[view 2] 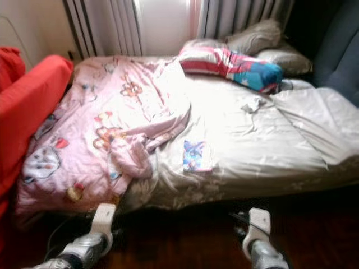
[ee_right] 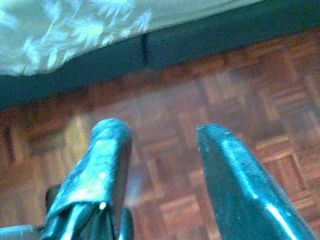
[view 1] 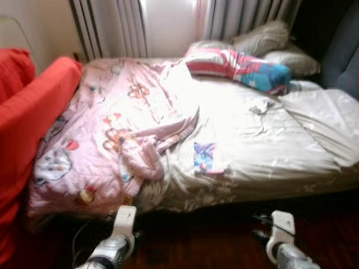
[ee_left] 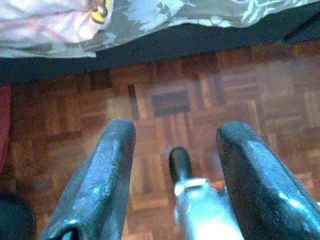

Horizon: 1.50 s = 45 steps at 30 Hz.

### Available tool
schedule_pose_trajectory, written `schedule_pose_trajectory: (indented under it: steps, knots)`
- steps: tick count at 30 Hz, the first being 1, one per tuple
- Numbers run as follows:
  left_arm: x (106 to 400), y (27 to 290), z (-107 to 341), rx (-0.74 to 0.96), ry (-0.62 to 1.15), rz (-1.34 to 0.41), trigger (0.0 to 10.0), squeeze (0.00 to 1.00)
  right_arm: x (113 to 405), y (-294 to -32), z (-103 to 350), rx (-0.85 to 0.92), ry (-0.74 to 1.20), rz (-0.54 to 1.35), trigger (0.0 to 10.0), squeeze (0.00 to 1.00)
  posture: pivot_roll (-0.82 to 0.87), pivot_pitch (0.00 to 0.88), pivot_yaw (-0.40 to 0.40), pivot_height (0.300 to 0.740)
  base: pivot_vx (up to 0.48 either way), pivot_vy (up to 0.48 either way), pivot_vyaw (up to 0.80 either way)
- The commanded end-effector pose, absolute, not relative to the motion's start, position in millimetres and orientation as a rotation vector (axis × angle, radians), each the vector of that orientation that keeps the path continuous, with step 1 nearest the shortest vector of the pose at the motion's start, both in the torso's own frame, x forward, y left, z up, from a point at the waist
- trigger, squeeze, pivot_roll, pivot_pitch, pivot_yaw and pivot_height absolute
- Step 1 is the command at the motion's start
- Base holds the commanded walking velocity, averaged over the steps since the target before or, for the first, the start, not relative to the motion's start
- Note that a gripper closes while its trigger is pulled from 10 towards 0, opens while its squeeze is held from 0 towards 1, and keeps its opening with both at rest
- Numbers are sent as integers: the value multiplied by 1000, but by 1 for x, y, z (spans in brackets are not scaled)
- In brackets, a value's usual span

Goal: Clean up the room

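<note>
An unmade bed (view 1: 291, 151) fills mid-frame, its pink quilt (view 1: 118, 129) bunched left, above parquet floor (ee_left: 200, 90) where left claw (ee_left: 175, 150) and right claw (ee_right: 160, 150) hang wide, empty.

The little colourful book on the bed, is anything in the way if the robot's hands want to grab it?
Nothing visible blocks the small colourful flat book. It lies near the bed's front edge, beside the crumpled pink cartoon blanket. Both open grippers, left and right, hang low over the wooden parquet floor.

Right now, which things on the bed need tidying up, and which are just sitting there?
Needs tidying:
pink blanket, bunched up
small colourful book
crumpled scrap

Just there:
striped pillow
grey pillows
red sofa
curtains
</note>
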<state>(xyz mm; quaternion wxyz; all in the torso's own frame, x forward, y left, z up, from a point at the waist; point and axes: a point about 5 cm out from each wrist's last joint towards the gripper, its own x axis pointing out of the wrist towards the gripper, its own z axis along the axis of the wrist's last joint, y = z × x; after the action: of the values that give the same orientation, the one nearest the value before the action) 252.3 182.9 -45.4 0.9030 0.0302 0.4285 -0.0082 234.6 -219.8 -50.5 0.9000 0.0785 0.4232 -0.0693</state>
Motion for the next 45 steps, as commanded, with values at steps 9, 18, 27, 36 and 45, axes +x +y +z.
schedule_pose_trajectory:
  steps: [9,18,27,36,45]
  knots:
    - [253,180,-45,51,888,-18,10000,0,231,-224,-52,160,863,-159,10000,0,-81,0,6,740,333,0,0]
    - [253,180,-45,48,888,-15,10000,0,233,-224,-50,160,839,-157,10000,0,-81,0,6,740,333,0,533]
    - [252,181,-46,49,890,-15,10000,0,232,-222,-51,194,829,-176,10000,0,-81,0,18,740,332,0,407]
    - [253,181,-44,20,830,4,10000,0,234,-224,-48,182,757,-204,10000,0,-83,0,31,740,183,0,0]
    - [257,180,-37,-34,640,56,10000,0,236,-228,-41,168,603,-254,10000,0,-105,0,45,740,0,0,0]
